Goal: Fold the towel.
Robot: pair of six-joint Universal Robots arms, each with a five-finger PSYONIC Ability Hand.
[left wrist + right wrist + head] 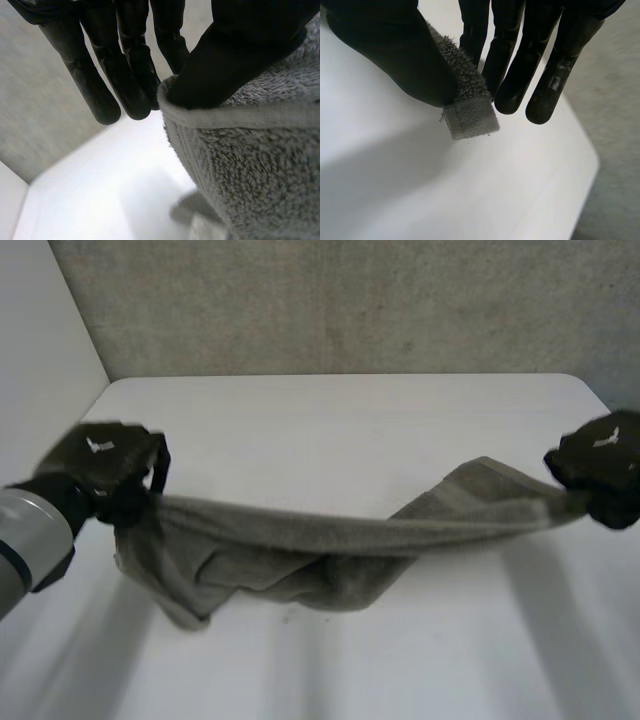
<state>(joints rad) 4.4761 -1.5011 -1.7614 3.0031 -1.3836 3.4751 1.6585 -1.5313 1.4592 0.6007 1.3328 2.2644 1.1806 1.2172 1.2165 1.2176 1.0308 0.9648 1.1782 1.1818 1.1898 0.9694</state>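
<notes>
My left hand (100, 465) pinching hem of floppy grey terry towel (330, 540), right hand (600, 468) thumb-pinching far corner. Towel slung between them over white table (330, 420), middle sagging. Soft, light, droopy; corners best grip imo.

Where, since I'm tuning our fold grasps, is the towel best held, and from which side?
At its hemmed ends, each from its own outer side: the left hand and right hand pinch them so, and the towel hangs stretched between, sagging only mid-span.
</notes>
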